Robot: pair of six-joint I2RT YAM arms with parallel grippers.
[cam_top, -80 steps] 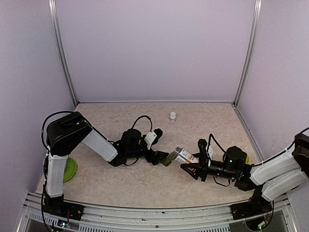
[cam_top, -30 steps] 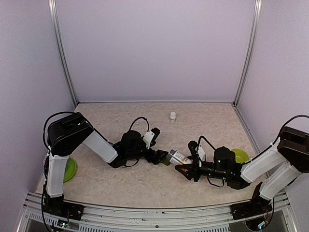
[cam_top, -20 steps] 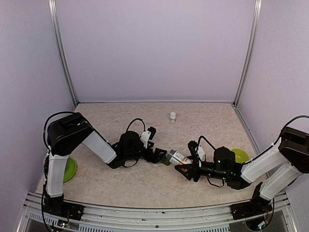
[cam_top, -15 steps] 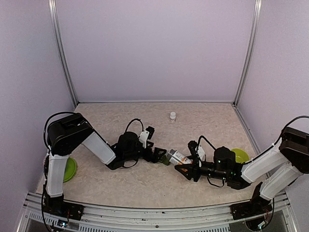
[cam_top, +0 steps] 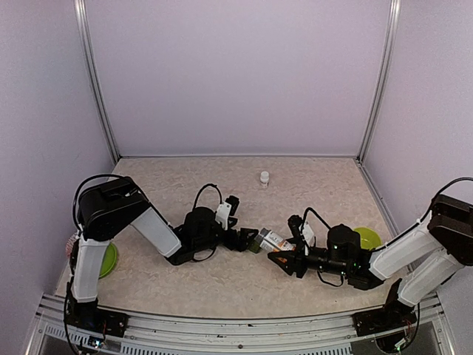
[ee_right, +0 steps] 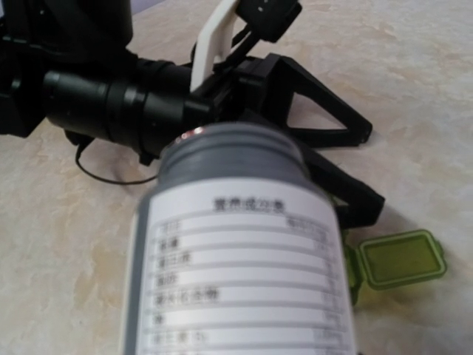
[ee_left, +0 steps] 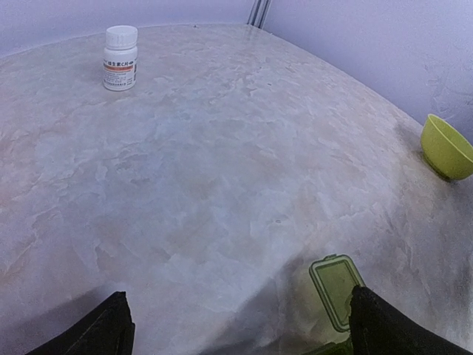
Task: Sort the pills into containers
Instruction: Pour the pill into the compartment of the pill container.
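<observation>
The containers are a dark olive-green pill box (cam_top: 253, 247) lying mid-table, one flip lid (ee_left: 336, 290) standing open. My left gripper (cam_top: 246, 239) is open wide and low at the box, whose lid sits just inside the right finger (ee_left: 384, 329) in the left wrist view. My right gripper (cam_top: 284, 257) is shut on a white-labelled pill bottle (cam_top: 273, 240), tilted with its mouth toward the box. That bottle (ee_right: 240, 259) fills the right wrist view and hides the fingers; the open lid (ee_right: 403, 259) shows beside it. No loose pills are visible.
A small white capped bottle (cam_top: 264, 177) stands upright toward the back, also visible from the left wrist (ee_left: 120, 58). A lime-green bowl (cam_top: 367, 238) sits behind the right arm, and a lime-green dish (cam_top: 108, 259) lies by the left arm's base.
The right arm carried the bottle left toward the pill box, then held still. The left arm's forearm shifted slightly while its open gripper stayed at the box.
</observation>
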